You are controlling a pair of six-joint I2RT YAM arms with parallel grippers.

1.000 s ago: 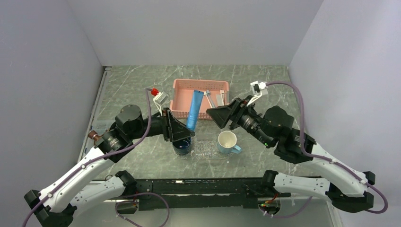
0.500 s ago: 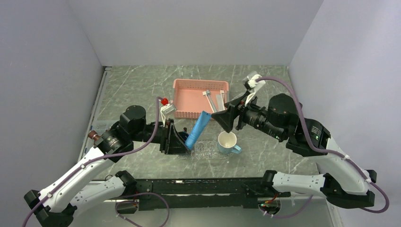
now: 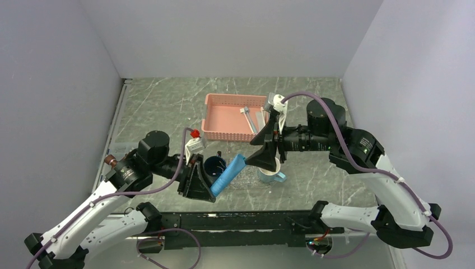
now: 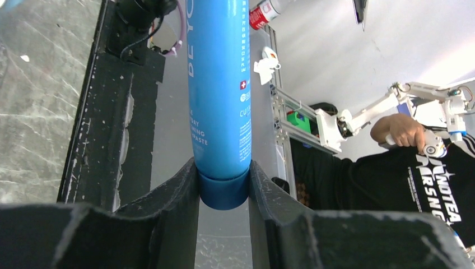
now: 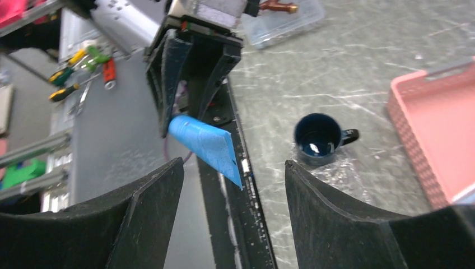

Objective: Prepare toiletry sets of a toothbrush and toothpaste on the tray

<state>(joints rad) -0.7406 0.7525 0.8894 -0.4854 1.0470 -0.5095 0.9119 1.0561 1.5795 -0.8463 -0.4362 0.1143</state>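
I see a green-grey marbled table (image 3: pixel 157 106) closed in by plain pale walls (image 3: pixel 224 39) left, top and right of the overhead frame. Upper left in my right wrist view, hand tools (image 5: pixel 108 72) lie on a grey surface (image 5: pixel 112 145).

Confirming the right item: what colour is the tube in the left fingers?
Blue with white lettering; the toothpaste shows best in the left wrist view.

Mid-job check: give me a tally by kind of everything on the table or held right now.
Toothpaste: 1
Toothbrushes: at least 3
Mugs: 2, dark blue mug and light blue mug
Pink basket: 1
Tray: 1
Total: at least 8
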